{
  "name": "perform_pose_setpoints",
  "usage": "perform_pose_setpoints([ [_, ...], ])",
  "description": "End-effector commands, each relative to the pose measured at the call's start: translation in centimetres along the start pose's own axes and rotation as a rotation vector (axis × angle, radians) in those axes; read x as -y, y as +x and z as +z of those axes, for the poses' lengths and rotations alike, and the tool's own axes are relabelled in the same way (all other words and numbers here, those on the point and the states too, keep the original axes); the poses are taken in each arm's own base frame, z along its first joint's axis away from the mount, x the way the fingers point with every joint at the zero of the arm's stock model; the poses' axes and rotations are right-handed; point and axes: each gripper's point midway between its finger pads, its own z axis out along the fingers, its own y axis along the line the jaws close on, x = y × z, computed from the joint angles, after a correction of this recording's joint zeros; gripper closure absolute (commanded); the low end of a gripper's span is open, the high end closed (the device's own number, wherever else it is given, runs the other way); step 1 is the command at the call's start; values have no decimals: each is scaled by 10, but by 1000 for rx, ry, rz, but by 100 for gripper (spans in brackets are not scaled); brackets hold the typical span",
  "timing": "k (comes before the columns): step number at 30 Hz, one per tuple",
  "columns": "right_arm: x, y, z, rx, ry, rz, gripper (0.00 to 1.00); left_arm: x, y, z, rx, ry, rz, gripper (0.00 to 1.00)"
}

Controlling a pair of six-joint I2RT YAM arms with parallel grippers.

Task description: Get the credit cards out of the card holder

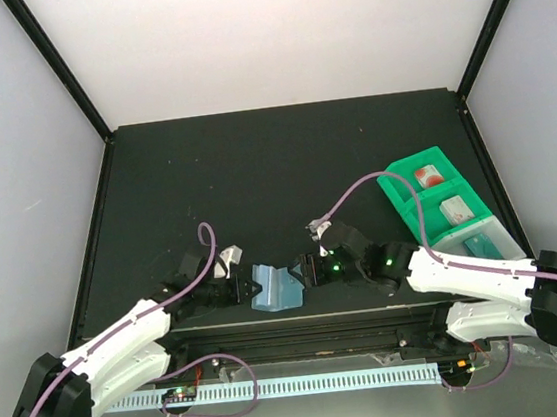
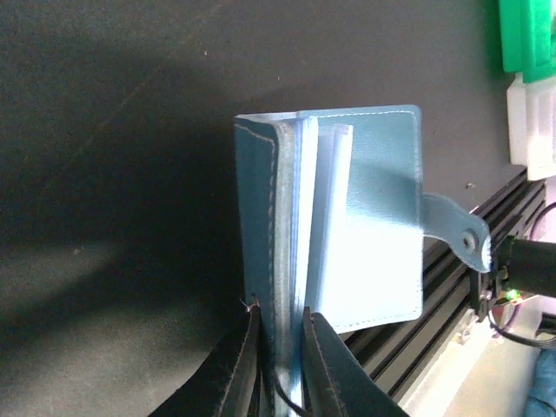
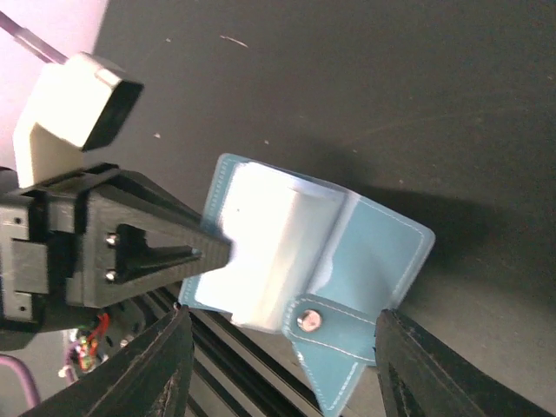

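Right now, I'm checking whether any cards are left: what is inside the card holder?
Inside the open card holder only a stack of pale sleeves shows, seen edge-on. The left claw pinches one cover. Whether a card sits between the sleeves is hidden.

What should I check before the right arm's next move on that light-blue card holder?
1. Left hold: ok. The left gripper has its jaws shut on one panel of the light-blue plastic bifold card holder.
2. Holder open: ok. Its panels stand spread, and the snap strap hangs undone.
3. Right side ready: ok. The right gripper has its jaws open, one on each side of the holder's strap end.
4. Cards left inside: cannot tell. The white plastic sleeves hide their contents.
5. Cards out: ok. A white card with a red blotch and a pale grey card lie in the green plastic compartment tray, and a teal card in the white bin beside it.
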Motion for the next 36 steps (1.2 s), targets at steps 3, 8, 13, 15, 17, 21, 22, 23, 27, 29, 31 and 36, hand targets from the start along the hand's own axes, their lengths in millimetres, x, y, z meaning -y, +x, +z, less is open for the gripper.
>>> perform_pose_setpoints([
  [3,-20,4,12,-24,-103,17,42,23,-15,-10,49,60,39,76],
  [8,-19,17,34,-86,-102,1,42,24,-11,-6,32,88,43,98],
  [13,-11,31,54,-149,-85,-1,42,23,-8,-3,10,88,34,98],
  [15,-7,36,60,-169,-73,3,43,24,-8,-5,16,92,33,93],
  [17,-4,40,65,-186,-69,6,42,25,-10,-6,29,93,32,89],
  [21,-1,45,71,-201,-69,19,40,27,-11,-9,41,104,33,98],
  [22,-2,46,71,-204,-75,22,38,27,-12,-9,43,104,31,98],
  [23,-4,46,72,-206,-83,25,36,26,-11,-8,45,101,29,99],
  [27,-5,47,74,-208,-93,48,32,24,-10,-7,55,108,15,98],
  [29,-6,45,72,-200,-94,55,29,24,-11,-8,66,114,13,99],
  [31,-7,42,71,-190,-93,57,24,23,-12,-10,81,110,11,98],
  [36,-7,40,69,-180,-88,57,22,24,-15,-15,109,101,13,99],
])
